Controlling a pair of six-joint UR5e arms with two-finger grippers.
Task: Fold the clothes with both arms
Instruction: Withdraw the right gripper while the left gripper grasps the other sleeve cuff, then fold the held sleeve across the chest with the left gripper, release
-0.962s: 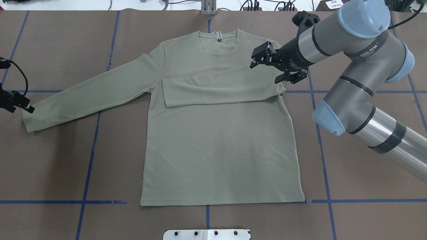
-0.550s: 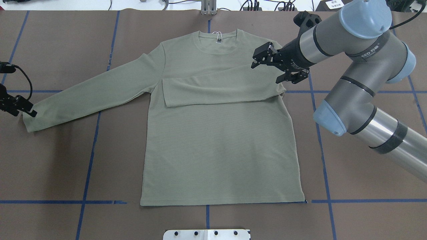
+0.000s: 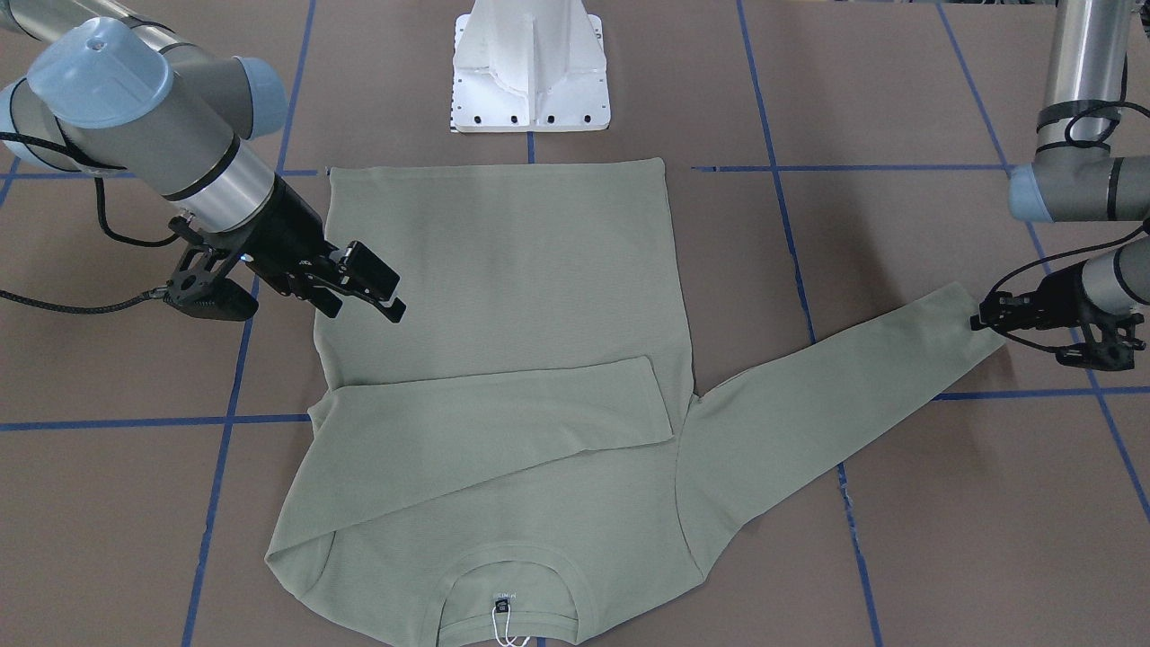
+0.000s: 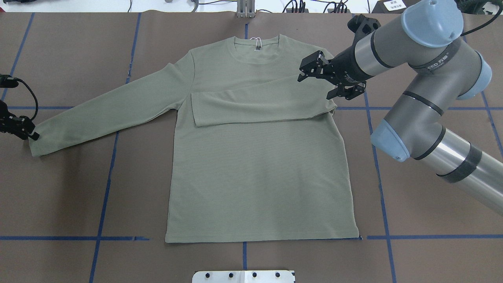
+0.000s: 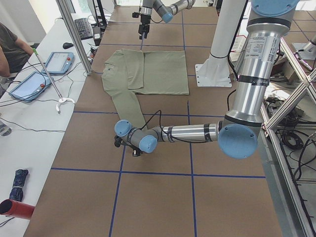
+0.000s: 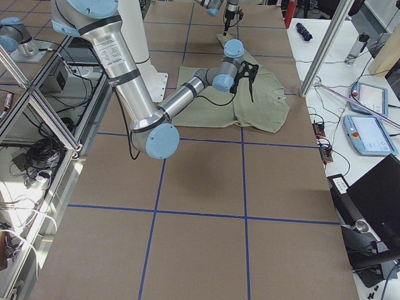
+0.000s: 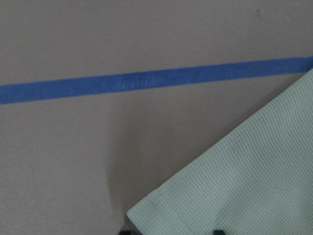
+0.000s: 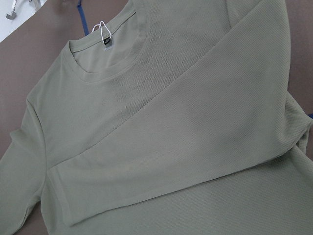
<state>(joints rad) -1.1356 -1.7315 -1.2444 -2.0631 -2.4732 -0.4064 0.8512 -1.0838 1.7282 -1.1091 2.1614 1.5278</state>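
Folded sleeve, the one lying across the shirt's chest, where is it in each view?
Overhead exterior: folded sleeve just above centre.
Exterior front-facing: folded sleeve just below centre.
Exterior left: folded sleeve near the top, small.
Exterior right: folded sleeve upper middle, small.
Left wrist: not in it.
Right wrist: folded sleeve diagonal across the middle.
Shared landmark: neck label, legible in overhead, front-facing and right wrist.

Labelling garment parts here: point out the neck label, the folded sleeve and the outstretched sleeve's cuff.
neck label (image 4: 257,48): overhead exterior view, the dark tab's middle.
folded sleeve (image 4: 263,103): overhead exterior view, mid-length, over the chest.
outstretched sleeve's cuff (image 4: 37,145): overhead exterior view, its flat end.
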